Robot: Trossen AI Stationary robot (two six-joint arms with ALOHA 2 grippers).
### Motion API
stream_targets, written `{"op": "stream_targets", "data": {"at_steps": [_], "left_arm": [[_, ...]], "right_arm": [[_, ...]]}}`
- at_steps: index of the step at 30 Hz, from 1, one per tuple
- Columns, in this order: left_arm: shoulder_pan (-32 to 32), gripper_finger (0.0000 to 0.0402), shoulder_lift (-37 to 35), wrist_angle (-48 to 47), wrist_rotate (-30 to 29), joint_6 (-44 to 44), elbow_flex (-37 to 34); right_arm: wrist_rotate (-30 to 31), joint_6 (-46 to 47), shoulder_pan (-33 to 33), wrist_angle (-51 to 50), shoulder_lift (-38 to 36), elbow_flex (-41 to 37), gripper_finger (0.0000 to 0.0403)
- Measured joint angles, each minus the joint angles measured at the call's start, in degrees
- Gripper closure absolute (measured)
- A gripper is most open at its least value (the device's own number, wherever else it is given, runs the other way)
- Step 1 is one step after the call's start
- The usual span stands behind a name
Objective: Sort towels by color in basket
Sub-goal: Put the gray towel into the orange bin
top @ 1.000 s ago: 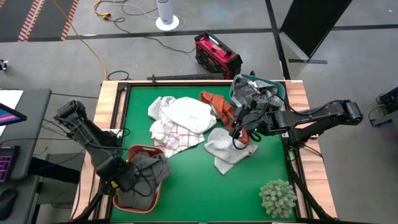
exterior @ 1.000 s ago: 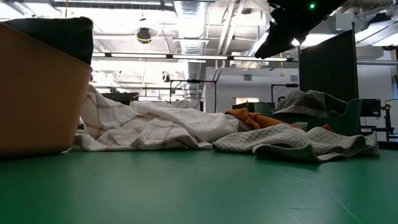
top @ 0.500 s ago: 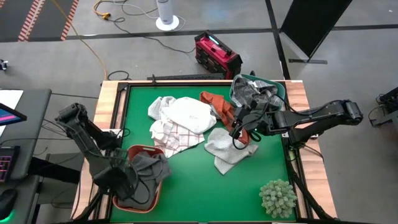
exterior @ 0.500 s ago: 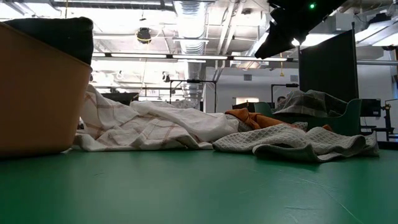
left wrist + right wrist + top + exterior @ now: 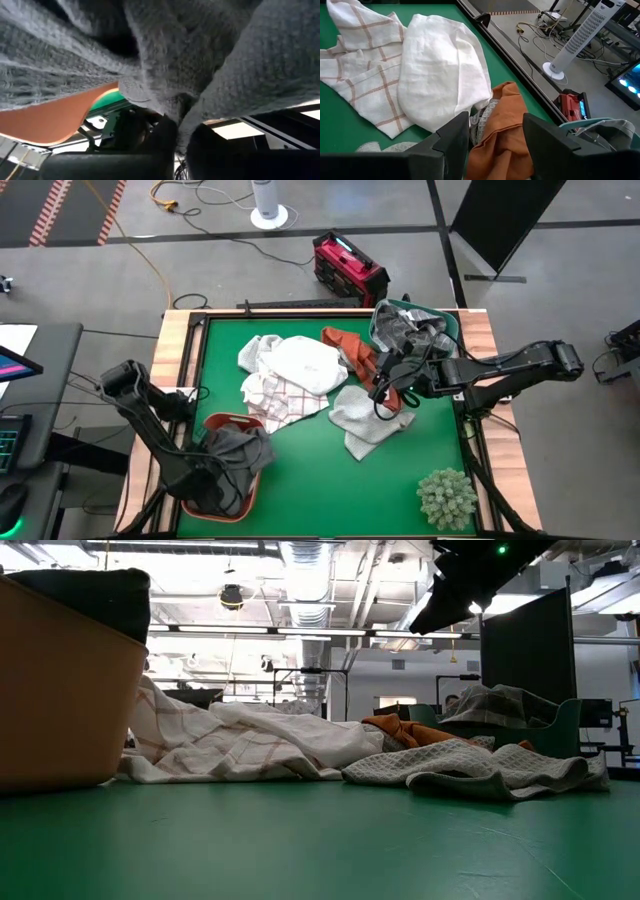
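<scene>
Left gripper (image 5: 213, 485), jaws clamped on the grey towel (image 5: 238, 452) in the orange basket (image 5: 215, 424) at the table's front-left corner. Right gripper (image 5: 385, 385), jaws apart, above the orange towel (image 5: 345, 346); remaining towels (image 5: 300, 370) mid-table.
</scene>
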Motion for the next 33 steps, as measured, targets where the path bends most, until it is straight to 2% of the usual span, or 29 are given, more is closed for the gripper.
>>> {"op": "stream_targets", "data": {"at_steps": [5,10,15,21,28,33], "left_arm": [[0.0,0.0397,-2.8,-0.2,-2.1,-3.3,0.8],[0.8,0.0399,-7.4,0.5,-11.2,-8.8,4.9],[2.5,0.0399,-12.9,12.0,-20.8,-12.8,4.2],[6.3,0.04,-13.7,23.7,-32.2,-14.1,0.9],[11.5,0.0401,-13.7,37.9,-32.9,-14.4,-8.9],[13.3,0.0401,-13.7,45.6,-28.3,-16.5,-17.3]], "right_arm": [[0.0,0.0,0.0,0.5,0.0,0.0,0.0186],[0.0,-0.1,0.0,0.9,0.0,0.0,0.0186],[0.0,-0.1,0.0,0.9,0.0,0.0,0.0186],[0.0,-0.1,0.0,0.9,0.0,0.0,0.0186],[0.0,-0.1,0.0,0.9,0.0,0.0,0.0186],[0.0,-0.1,0.0,0.9,0.0,0.0,0.0186]]}}
